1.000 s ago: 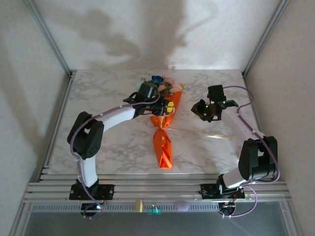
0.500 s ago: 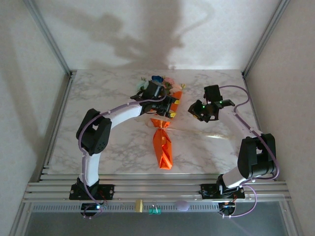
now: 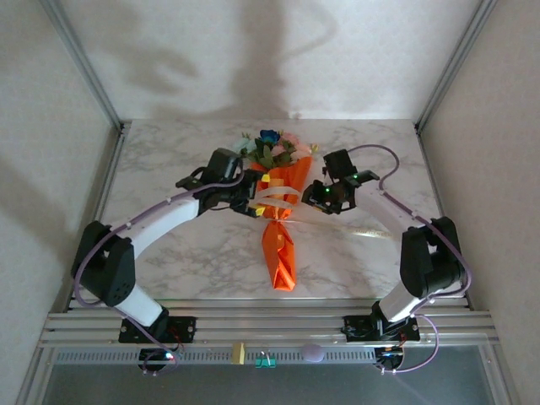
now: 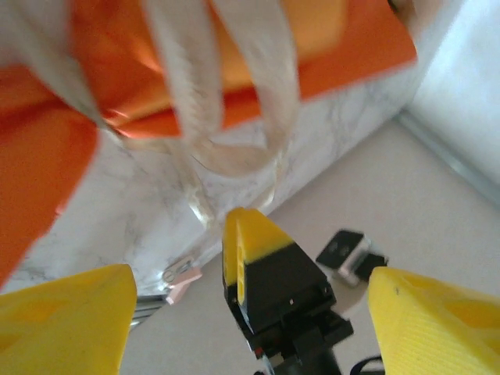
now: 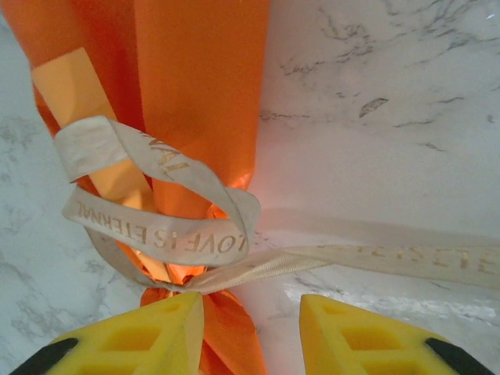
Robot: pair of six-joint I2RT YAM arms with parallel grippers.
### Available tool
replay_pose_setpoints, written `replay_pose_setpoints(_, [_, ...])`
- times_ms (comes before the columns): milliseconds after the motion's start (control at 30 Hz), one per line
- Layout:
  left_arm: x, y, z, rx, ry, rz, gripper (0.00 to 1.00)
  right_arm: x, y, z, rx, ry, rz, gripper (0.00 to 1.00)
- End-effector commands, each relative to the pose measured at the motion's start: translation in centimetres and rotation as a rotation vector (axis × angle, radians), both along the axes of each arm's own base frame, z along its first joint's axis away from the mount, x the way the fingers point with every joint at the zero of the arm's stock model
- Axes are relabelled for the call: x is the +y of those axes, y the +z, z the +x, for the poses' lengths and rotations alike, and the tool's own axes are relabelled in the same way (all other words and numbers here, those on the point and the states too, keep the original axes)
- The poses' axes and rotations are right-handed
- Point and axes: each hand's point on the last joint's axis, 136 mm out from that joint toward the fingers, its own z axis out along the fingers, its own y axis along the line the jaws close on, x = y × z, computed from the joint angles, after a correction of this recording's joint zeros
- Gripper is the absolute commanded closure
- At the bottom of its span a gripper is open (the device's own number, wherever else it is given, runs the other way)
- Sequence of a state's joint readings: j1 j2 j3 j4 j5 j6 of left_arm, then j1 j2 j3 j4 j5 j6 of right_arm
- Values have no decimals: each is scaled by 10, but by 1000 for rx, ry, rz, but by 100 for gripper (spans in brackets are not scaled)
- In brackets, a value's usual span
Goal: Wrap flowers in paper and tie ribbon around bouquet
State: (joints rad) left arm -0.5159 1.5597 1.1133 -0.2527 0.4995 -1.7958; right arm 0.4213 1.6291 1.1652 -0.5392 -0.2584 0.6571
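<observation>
Here, my left jaws released beside the bouquet (image 3: 278,245) on the tabletop (image 3: 194,253), my right jaws, parted and empty, should clench the ribbon (image 5: 156,230) tail ahead and draw it snug.

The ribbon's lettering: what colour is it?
Gold on the cream ribbon, clearest in the right wrist view.

1. Top view: soft, even brightness. Broad grey arm shadows fall on the back wall (image 3: 194,51), so the light comes from the near side.
2. Left wrist view: heavily blurred, with the ribbon (image 4: 226,101) and paper (image 4: 47,156) smeared and out of focus.
3. Right wrist view: bright and sharp, ribbon lettering crisp. A faint orange tint spills onto the pale surface (image 5: 375,94).
</observation>
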Motion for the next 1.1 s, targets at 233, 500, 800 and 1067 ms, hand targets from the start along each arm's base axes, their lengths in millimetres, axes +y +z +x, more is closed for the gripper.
replay_pose_setpoints(233, [3,-49,28,115,226,-107,24,13,-15,26,0,31,-72,79])
replay_pose_setpoints(500, [17,-64,52,118,266,-57,24,-1,-18,27,11,21,-164,100])
replay_pose_setpoints(800, [17,-72,51,148,216,4,39,-22,-17,19,19,-33,-195,100])
replay_pose_setpoints(1067, [18,-60,55,131,209,27,41,-29,-22,33,60,-72,-184,100])
